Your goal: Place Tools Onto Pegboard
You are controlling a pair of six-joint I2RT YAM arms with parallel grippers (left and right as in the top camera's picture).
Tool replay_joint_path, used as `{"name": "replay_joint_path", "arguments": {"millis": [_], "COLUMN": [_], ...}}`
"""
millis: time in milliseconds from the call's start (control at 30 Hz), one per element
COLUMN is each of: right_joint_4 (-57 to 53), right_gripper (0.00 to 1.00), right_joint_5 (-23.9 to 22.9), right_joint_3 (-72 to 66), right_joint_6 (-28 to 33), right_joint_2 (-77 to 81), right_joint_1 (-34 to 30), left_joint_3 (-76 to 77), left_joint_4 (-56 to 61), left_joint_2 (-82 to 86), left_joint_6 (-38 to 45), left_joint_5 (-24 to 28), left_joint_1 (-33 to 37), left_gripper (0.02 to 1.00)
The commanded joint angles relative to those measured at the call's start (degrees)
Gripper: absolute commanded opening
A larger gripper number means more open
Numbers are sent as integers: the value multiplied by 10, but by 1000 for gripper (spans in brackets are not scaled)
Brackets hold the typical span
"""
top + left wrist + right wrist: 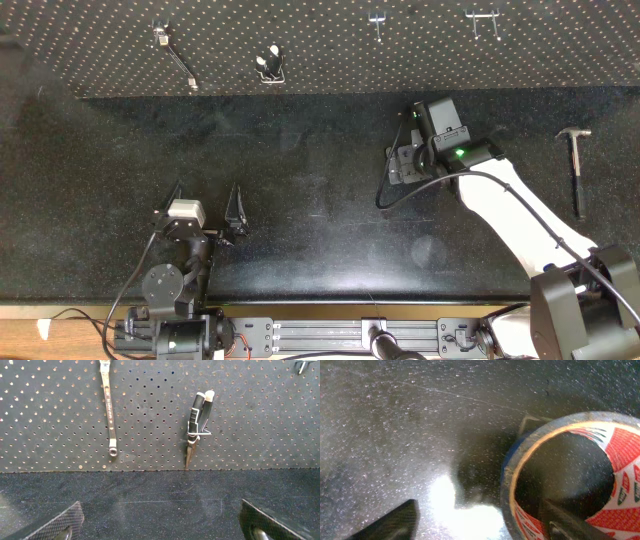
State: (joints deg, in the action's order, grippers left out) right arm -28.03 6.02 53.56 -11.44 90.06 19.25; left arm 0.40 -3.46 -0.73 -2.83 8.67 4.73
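- Since the roll of tape [511,477] lies flat on the table [320,210], in front of the right half of the pegboard [320,40], we judge the step in hand to be taking hold of it.
- Our right gripper [477,522] is spread wide at the roll. One finger [560,520] is at the core and the other [390,522] is well outside the wall. Nothing is pinched, and we cannot tell how deep the tips sit.
- We should lower until both tips flank the wall, then close on it squarely. A shallow bite would likely let the ring tilt or slip.
- We would pinch one side only, so the open core is free to pass over a peg.
- Two bare hooks look like candidates: the nearer hook [377,22] just above the arm and the farther hook [483,20] to its right.
- On the table, the hammer [575,170] lies well apart to the right, so it should not hinder the lift.
- Hung at the board's left are the wrench [110,410] and the pliers [197,425].
- Our left gripper [162,525] rests released and empty near its base.
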Motion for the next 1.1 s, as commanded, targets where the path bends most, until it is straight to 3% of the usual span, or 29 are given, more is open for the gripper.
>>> {"name": "replay_joint_path", "arguments": {"millis": [33, 167, 333, 433, 500, 600, 633, 1100], "right_joint_4": [0, 0, 3, 38, 91, 176, 197, 366], "right_gripper": [117, 77, 75, 75, 75, 75, 75, 73], "right_joint_5": [-40, -39, -39, -41, -76, -156, -161, -161], "right_joint_3": [12, 12, 12, 12, 12, 12, 12, 12], "right_joint_6": [2, 11, -4, -9, -9, -9, -3, 94], "right_joint_2": [5, -12, -157, -248, -289, -257, -242, -152], "right_joint_1": [5, 5, 9, 40, 84, 133, 136, 136], "left_joint_3": [-1, -1, -1, -1, -1, -1, -1, -1], "left_joint_4": [-3, -4, -3, -3, -3, -3, -3, -3], "left_joint_2": [5, 5, 5, 5, 5, 5, 5, 5], "left_joint_6": [1, 1, 1, 1, 1, 1, 1, 1], "left_joint_5": [10, 10, 10, 10, 10, 10, 10, 10], "left_joint_1": [1, 1, 1, 1, 1, 1, 1, 1], "left_gripper": [998, 993, 996, 996, 998, 996, 998, 996]}}
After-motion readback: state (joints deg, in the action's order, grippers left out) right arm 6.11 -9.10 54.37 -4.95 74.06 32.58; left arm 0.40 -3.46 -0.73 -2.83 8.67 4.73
